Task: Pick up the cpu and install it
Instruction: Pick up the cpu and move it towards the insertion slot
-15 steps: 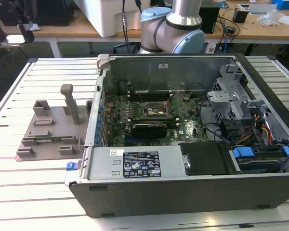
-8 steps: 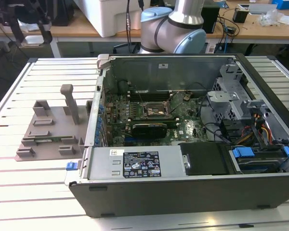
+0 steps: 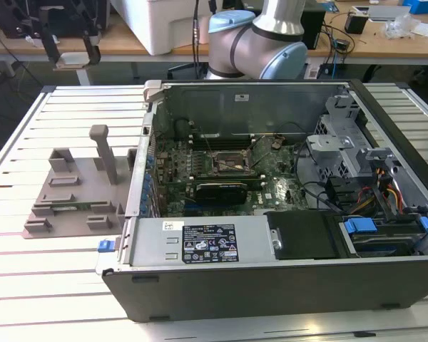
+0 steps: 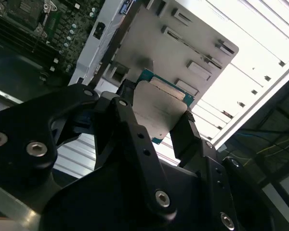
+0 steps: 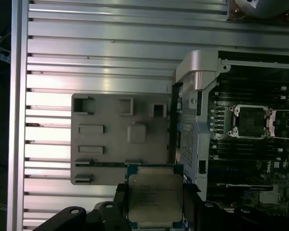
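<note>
First wrist view: the hand (image 5: 155,204) grips the cpu (image 5: 155,195) by two opposite edges, over the edge of the grey fixture (image 5: 111,144) on the worktop (image 5: 86,57), well apart from the socket (image 5: 253,120). So slim a hold could slip or tilt, risking misalignment there.

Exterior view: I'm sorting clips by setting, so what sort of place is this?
Likely a robotics lab or workshop: an opened computer case sits on a slatted metal table, a robot arm stands behind it, and cluttered wooden benches run along the back.
</note>
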### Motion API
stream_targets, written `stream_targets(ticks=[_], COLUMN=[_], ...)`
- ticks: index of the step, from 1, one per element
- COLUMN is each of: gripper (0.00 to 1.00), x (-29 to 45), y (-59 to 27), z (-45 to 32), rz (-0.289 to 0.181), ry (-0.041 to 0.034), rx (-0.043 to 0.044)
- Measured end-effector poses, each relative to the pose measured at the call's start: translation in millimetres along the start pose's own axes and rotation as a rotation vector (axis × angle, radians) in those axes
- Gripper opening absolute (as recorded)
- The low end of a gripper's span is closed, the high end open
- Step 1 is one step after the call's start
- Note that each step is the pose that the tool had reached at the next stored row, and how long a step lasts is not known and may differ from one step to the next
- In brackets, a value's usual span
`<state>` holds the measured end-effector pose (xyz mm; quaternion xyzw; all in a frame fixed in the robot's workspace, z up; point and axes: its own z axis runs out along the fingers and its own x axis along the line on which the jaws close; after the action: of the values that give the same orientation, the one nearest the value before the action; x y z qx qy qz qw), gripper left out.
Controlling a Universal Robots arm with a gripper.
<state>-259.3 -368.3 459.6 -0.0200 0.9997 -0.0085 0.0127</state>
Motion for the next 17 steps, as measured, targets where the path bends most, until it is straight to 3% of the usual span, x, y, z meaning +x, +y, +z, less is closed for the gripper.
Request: stream_targets(ticks=[6, 9, 14, 17], gripper=[0.54, 0.54, 0.54, 0.54], x=[-26.7, -44.3, -72.0, -82.8], y=[-1.0, -1.5, -1.0, 0.1], z=[1.6, 3.8, 12.9, 19.4], rz=[0.000, 0.000, 0.000, 0.000], ry=[0.0041, 0.0070, 0.0144, 0.0180], rx=[-0.0003, -0.0002, 0.0008, 0.0011])
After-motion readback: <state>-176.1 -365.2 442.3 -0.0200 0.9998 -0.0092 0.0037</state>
